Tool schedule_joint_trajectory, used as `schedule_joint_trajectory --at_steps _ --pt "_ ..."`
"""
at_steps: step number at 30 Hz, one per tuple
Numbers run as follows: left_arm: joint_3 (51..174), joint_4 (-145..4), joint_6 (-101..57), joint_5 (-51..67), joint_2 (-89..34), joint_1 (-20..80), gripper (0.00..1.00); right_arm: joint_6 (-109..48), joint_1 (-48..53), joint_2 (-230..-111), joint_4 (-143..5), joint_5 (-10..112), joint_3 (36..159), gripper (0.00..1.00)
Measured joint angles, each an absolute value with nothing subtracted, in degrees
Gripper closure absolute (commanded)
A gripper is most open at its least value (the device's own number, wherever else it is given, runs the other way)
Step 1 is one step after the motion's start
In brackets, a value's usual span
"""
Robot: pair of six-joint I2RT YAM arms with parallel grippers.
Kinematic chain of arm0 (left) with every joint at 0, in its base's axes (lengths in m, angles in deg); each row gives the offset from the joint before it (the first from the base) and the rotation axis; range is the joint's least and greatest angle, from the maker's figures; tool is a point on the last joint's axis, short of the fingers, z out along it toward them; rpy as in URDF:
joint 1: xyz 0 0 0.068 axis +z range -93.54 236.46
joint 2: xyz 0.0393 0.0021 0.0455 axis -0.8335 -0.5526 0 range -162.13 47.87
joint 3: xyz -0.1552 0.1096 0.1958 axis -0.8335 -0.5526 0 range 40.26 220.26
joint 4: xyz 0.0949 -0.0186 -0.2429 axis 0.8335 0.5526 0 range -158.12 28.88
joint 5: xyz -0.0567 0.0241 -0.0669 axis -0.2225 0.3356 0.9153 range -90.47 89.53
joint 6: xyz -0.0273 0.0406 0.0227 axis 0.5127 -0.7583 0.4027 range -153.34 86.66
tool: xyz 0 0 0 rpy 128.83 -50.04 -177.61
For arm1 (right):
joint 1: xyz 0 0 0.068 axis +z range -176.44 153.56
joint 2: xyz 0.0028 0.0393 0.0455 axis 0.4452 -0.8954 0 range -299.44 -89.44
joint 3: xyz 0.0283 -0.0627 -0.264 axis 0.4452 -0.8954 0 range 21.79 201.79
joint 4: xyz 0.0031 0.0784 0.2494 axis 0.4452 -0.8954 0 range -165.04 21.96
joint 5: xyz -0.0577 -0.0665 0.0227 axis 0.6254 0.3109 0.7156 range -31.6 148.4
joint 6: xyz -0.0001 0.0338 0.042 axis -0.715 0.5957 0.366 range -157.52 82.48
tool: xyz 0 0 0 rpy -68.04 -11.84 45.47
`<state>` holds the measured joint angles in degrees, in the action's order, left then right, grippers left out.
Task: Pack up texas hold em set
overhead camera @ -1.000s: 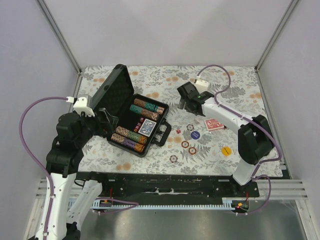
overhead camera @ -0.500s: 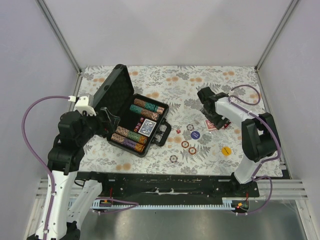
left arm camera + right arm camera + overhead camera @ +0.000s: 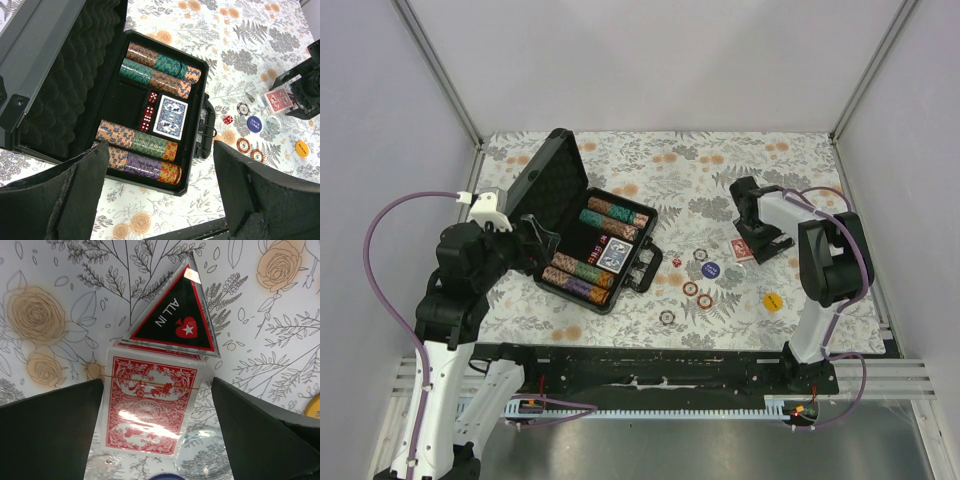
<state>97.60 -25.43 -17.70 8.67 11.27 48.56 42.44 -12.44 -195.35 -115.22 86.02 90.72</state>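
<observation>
The black briefcase (image 3: 638, 262) lies open at centre left, its foam-lined lid (image 3: 545, 180) raised. It holds rows of multicoloured chips (image 3: 150, 145), a blue card deck (image 3: 170, 117) and small red dice (image 3: 148, 112). A red card deck (image 3: 150, 407) lies on the cloth at the right, also in the top view (image 3: 743, 251), with a black triangular "ALL IN" button (image 3: 175, 315) touching its far end. My right gripper (image 3: 157, 425) is open, low over the red deck, one finger on each side. My left gripper (image 3: 160, 200) is open and empty, just left of the case.
Loose on the floral cloth are a red die (image 3: 676, 262), a blue round button (image 3: 710, 270), a yellow button (image 3: 773, 301) and two red-ringed chips (image 3: 690, 289). Clear discs (image 3: 210, 450) lie beside the red deck. Grey walls enclose the table.
My right arm swung from the back middle to the right and came down over the red deck. The left arm barely shifted.
</observation>
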Motion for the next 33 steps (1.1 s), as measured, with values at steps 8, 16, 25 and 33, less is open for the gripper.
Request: schedule_joint_trajectory --at_steps 8,16,25,33 --pt "97.60 -25.43 -17.72 8.63 11.27 48.56 0.10 43.05 -13.77 -196.36 -114.46 85.73 91.18 0.15" --pt "97.60 -25.43 -17.70 8.61 11.27 48.56 0.10 42.27 -13.90 -196.38 -113.98 85.91 91.22 0.52" --pt "97.30 -25.40 -17.70 8.61 11.75 48.56 0.10 37.70 -7.28 -195.20 -111.40 88.83 93.32 0.59" --pt "97.25 -24.95 -17.70 8.59 13.24 48.56 0.10 33.72 9.60 -194.54 -110.61 95.37 107.55 0.59"
